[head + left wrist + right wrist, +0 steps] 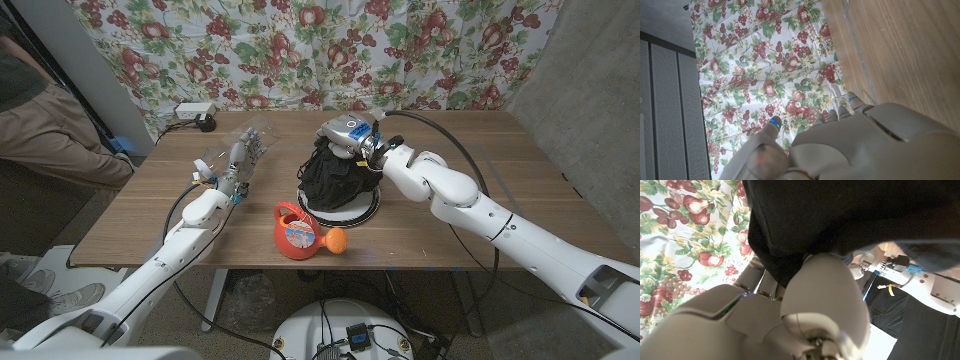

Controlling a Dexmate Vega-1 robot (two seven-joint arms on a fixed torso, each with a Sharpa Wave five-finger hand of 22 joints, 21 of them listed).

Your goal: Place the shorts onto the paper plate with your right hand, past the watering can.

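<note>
The black shorts (335,180) hang bunched from my right hand (347,134), which grips their top, over the middle of the table. Their lower folds reach down onto the white paper plate (366,212), which lies right under them. In the right wrist view the dark cloth of the shorts (840,215) spreads just beyond my right hand (790,310). The red watering can (297,232), with its orange spout end, stands in front of the plate near the table's front edge. My left hand (238,162) stays left of the plate with fingers apart, holding nothing; in the left wrist view this left hand (840,145) faces the curtain.
A white power strip (190,113) with a cable lies at the table's (480,180) back left corner. A fruit-patterned curtain (300,50) hangs behind the table. A person (40,110) sits beyond the table's left end.
</note>
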